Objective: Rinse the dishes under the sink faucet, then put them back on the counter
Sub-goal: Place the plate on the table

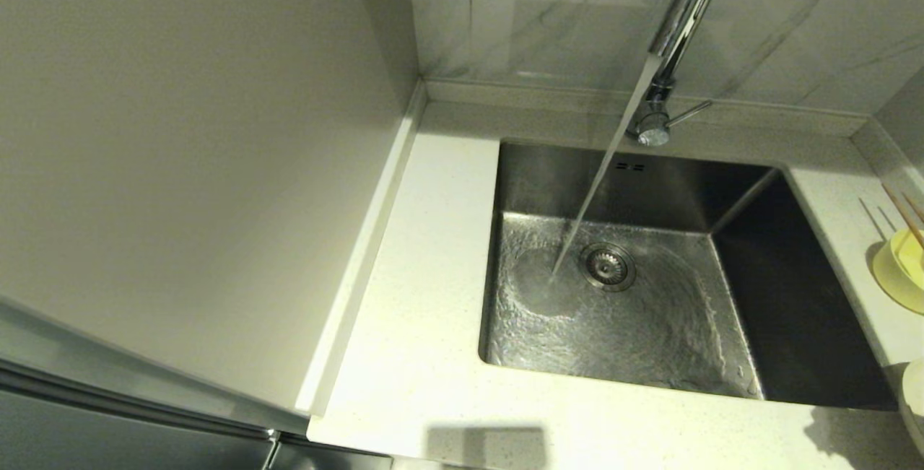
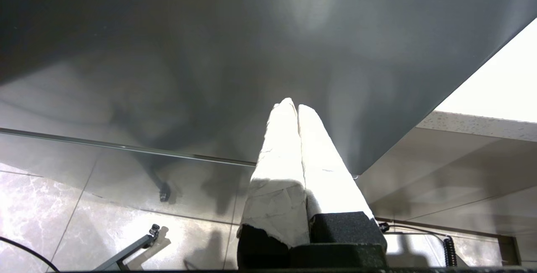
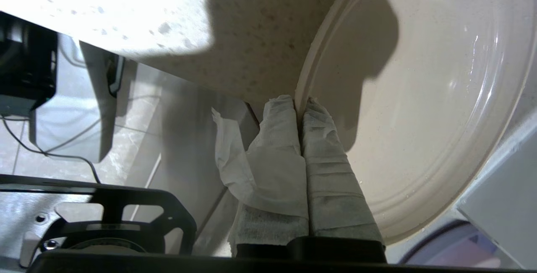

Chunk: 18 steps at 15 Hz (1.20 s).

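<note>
The cream-white plate (image 3: 419, 97) fills much of the right wrist view, with water drops on it. My right gripper (image 3: 300, 102) is shut on its near rim, one wrapped finger on each side. The plate sits over the speckled counter (image 3: 260, 34) by its front edge. In the head view only a sliver of the plate (image 1: 914, 390) shows at the right edge. The pale yellow bowl (image 1: 902, 268) stands on the counter (image 1: 426, 275) right of the sink, with the chopsticks (image 1: 904, 214) leaning in it. The sink faucet (image 1: 686, 15) pours a slanted stream of water into the sink.
The steel sink (image 1: 635, 188) holds swirling water around the drain strainer (image 1: 608, 266). A beige cabinet side (image 1: 180, 167) walls off the left. My left gripper (image 2: 293, 106) hangs shut and empty above counter height, in front of a dark cabinet panel, over the tiled floor.
</note>
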Motion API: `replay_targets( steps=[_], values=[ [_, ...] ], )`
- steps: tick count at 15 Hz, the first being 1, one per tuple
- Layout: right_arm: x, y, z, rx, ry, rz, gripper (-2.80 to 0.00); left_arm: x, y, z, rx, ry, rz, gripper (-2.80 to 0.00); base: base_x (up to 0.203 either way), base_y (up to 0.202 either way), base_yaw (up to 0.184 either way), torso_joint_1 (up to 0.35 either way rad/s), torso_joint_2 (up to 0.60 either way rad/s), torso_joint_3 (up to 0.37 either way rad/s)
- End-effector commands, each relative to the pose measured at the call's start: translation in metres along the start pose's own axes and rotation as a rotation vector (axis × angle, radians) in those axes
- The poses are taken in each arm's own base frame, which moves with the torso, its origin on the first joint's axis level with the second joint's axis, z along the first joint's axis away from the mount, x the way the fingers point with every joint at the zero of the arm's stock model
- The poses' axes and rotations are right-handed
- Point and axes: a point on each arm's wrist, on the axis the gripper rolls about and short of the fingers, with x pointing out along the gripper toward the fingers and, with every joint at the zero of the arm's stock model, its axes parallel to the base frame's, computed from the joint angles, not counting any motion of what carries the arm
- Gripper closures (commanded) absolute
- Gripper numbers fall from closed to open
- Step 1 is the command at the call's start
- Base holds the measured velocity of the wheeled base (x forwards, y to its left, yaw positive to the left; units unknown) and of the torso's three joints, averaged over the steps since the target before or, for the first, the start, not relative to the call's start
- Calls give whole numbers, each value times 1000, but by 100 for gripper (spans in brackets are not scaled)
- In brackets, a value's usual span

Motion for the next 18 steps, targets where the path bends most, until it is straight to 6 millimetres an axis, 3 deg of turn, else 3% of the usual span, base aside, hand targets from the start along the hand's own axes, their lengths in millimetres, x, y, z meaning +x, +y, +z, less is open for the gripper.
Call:
replay_targets(
  steps=[1, 9, 10, 18],
  values=[
    [3, 0, -1, -3, 31, -5, 0, 0, 0, 0, -1, -2, 0, 0, 0, 0, 0, 0, 0, 0],
    [9, -3, 1, 5, 22, -47, 0, 0, 0, 0, -1, -2, 0, 0, 0, 0, 0, 0, 0, 0],
    [9, -4, 2, 5, 16, -54, -280, 0, 0, 0, -1, -2, 0, 0, 0, 0, 0, 0, 0, 0],
    [8, -8, 3, 36, -15, -98, -280, 0, 0, 0, -1, -2, 0, 0, 0, 0, 0, 0, 0, 0]
  ],
)
